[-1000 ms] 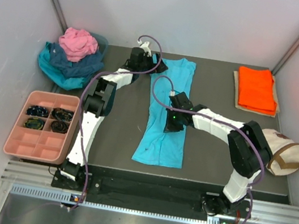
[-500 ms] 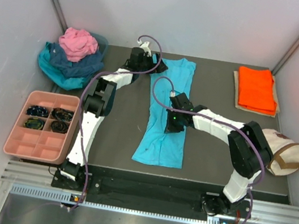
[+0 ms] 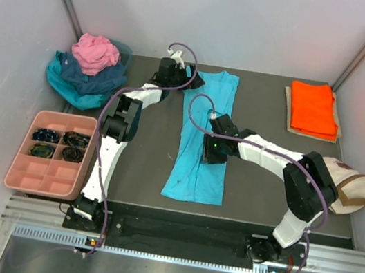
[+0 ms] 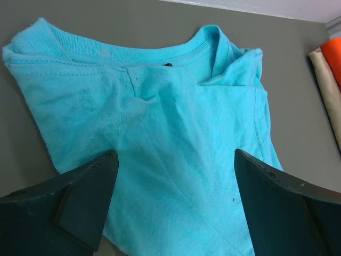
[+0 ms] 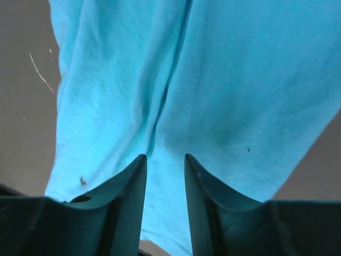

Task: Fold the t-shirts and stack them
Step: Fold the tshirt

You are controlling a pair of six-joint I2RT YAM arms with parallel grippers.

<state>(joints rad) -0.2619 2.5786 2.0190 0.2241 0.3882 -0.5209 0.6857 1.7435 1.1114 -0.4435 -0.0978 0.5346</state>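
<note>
Slackened from shut to a narrow, empty gap at the right gripper (image 5: 164, 160) over the middle of the turquoise t-shirt (image 3: 190, 176) — gaping wide and empty at the left gripper (image 4: 176, 154) by its collar, orange t-shirt (image 3: 313, 108) folded well to its right.

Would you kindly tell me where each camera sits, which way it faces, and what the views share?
Top external: above, behind the bases, facing down on the table; both arms show.
Left wrist: left arm, facing the collar of the turquoise t-shirt; left gripper open.
Right wrist: low over its middle; right gripper slightly parted.
Shared: all show that t-shirt.
</note>
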